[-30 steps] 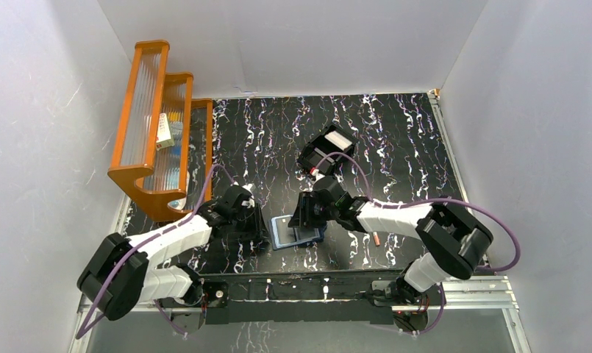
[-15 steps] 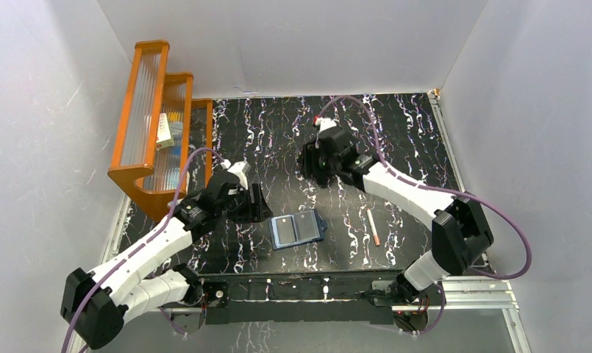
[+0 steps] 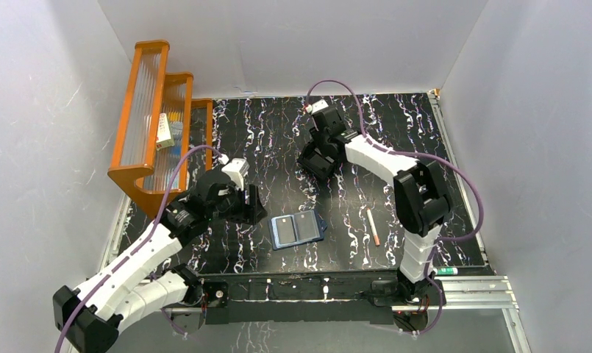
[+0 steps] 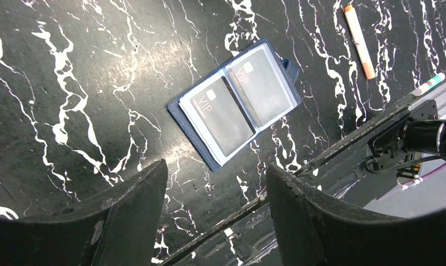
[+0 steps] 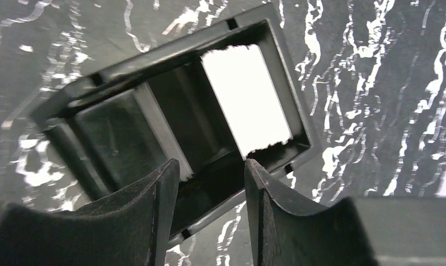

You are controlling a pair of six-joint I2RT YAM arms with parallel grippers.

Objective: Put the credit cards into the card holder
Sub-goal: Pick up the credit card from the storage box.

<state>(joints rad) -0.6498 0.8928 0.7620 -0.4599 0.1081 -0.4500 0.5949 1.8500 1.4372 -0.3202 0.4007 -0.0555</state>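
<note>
My left claw (image 4: pixel 215 169) is spread, empty; just beyond it the wallet (image 4: pixel 182 108) lies open, its two cards (image 4: pixel 220 116) reading "VIP". Below my spread right claw (image 5: pixel 210 163), a box (image 5: pixel 60 105) holds a white card (image 5: pixel 245 100).

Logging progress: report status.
Left gripper open, empty. Right gripper open over black box, white card inside. Card holder open, two cards slotted. Nothing obstructing.

The left arm (image 3: pixel 142 254) stretches from the lower left of the top view toward the centre, its left fingers (image 4: pixel 126 216) spread wide, nothing between them. The right arm (image 3: pixel 370 156) reaches to the upper middle, its right fingers (image 5: pixel 137 216) parted and empty.
</note>
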